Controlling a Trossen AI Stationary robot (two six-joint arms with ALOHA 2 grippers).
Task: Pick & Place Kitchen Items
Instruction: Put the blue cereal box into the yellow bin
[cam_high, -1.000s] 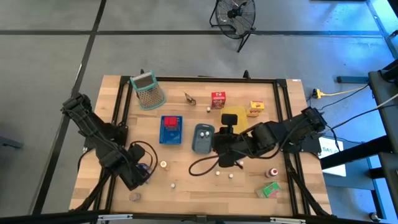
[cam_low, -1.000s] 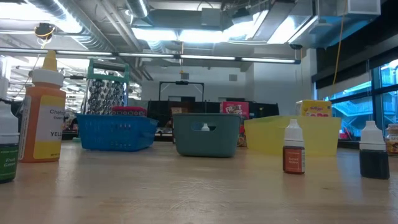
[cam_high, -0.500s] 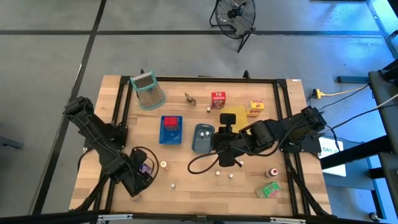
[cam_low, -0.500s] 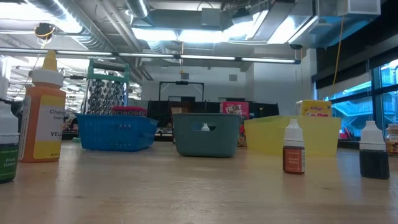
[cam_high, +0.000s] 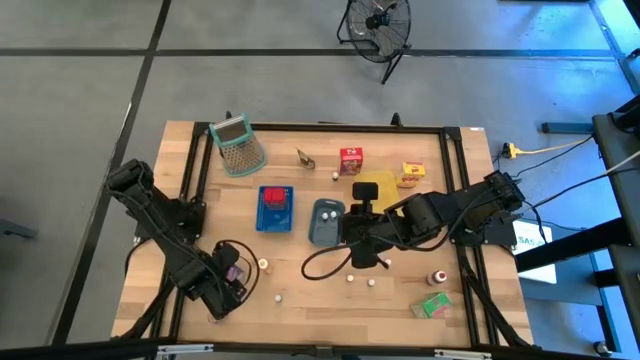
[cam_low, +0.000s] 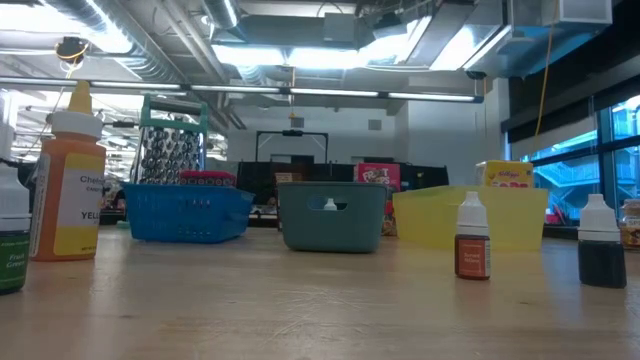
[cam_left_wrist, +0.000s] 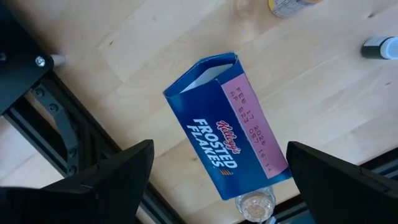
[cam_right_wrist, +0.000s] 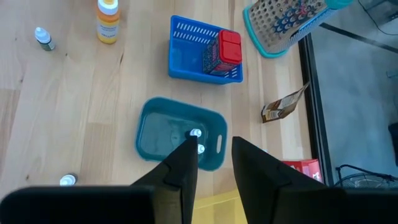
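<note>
While most of the table lies in plain sight from above, the left gripper sits low at the near left corner and covers most of the blue Frosted Flakes carton there; its wrist camera shows that carton, lying flat on the wood between the widely spread fingers, which touch nothing. A clear round cap just past the carton is cut off by the frame edge. The right gripper hovers at mid-table beside the grey-blue tray, fingers narrowly parted and empty; a small white bottle lies in that tray, half hidden behind a fingertip. The blue tray holds a red carton. Farther back stand the grater, a red box, a yellow box and a brown packet too small to identify. The yellow tray is partly covered by the right arm. A red-capped bottle and a green carton lie near right.
</note>
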